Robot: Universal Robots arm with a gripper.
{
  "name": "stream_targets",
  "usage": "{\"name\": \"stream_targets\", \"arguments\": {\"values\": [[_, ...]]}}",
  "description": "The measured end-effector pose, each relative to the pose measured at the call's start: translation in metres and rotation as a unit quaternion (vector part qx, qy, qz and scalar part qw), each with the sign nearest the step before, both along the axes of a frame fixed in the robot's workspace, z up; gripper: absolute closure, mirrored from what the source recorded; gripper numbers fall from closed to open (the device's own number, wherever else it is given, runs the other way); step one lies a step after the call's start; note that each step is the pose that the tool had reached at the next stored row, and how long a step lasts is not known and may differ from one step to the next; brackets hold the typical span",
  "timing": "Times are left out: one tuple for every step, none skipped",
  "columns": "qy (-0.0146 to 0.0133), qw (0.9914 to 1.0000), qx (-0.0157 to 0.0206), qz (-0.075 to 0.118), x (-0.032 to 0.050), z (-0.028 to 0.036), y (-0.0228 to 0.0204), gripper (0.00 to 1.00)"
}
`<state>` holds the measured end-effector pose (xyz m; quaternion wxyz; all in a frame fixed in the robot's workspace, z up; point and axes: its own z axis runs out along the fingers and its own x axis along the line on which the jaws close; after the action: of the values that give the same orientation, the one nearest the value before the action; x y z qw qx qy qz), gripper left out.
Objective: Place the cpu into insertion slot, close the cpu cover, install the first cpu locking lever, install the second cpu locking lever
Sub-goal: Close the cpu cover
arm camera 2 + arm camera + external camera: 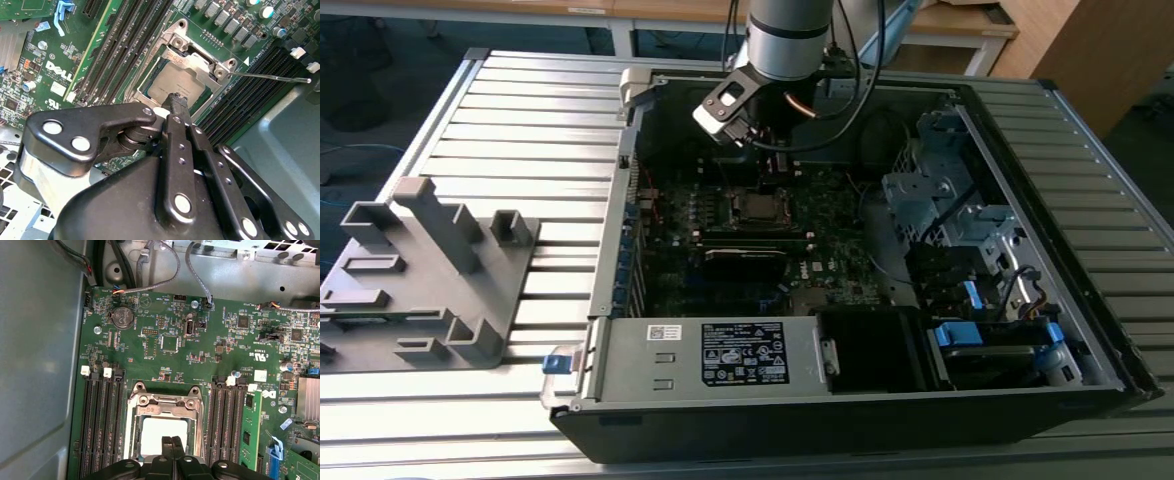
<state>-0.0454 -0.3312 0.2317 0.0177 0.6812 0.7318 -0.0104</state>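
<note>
In the exterior view you see the arm (787, 35) reaching down into the open computer case (854, 430), over the middle of the motherboard (841, 270). The power supply (734, 358) sits well apart from it at the near edge. A grey fixture (434, 270) stands on the table (520, 130) at the exterior view's left. From here the socket (754, 207) is just a small dark square.

The wrist views bring you closer. In the first wrist view the gripper (172, 444) has its two fingers (166, 451) pressed together, side by side, with nothing between them. Their tips are over the cpu (162, 432), which lies flat in the socket, pale and square. The cpu cover (165, 401) lies down around it, so the chip shows through the window of the frame. Black memory slots (100, 425) run on both sides of the socket.

The second wrist view adds a thin metal lever (270, 77). It goes out from one corner of the cover, across the memory slots, and does not lie along the frame. Whether the fingertips touch the chip or the frame, you cannot tell from either wrist view.
</note>
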Motion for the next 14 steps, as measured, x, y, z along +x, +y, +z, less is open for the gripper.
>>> {"name": "stream_targets", "arguments": {"values": [[0.0,1.0,0.0,0.0,0.0,0.0,0.0,0.9],[0.0,1.0,0.0,0.001,0.0,0.0,0.0,0.9],[0.0,1.0,0.0,0.002,0.0,0.0,0.0,0.9],[0.0,0.99999,0.0,0.003,0.0,0.0,0.0,0.9],[0.0,0.99999,0.0,0.004,0.0,0.0,0.0,0.9],[0.0,0.99999,0.0,0.004,0.0,0.0,0.0,0.9],[0.0,0.99999,0.0,0.004,0.0,0.0,0.0,0.9],[0.0,0.99999,0.0,0.004,0.0,0.0,0.0,0.9],[0.0,0.99999,0.0,0.004,0.0,0.0,0.0,0.9],[0.0,0.99999,0.0,0.004,0.0,0.0,0.0,0.9],[0.0,0.99999,0.0,0.005,0.0,0.0,0.0,0.9],[0.0,0.99997,0.0,0.008,0.0,0.0,0.0,0.9],[0.0,0.99993,0.0,0.012,0.0,0.0,0.0,0.9],[0.0,0.99985,0.0,0.017,0.0,0.0,0.0,0.9]]}}
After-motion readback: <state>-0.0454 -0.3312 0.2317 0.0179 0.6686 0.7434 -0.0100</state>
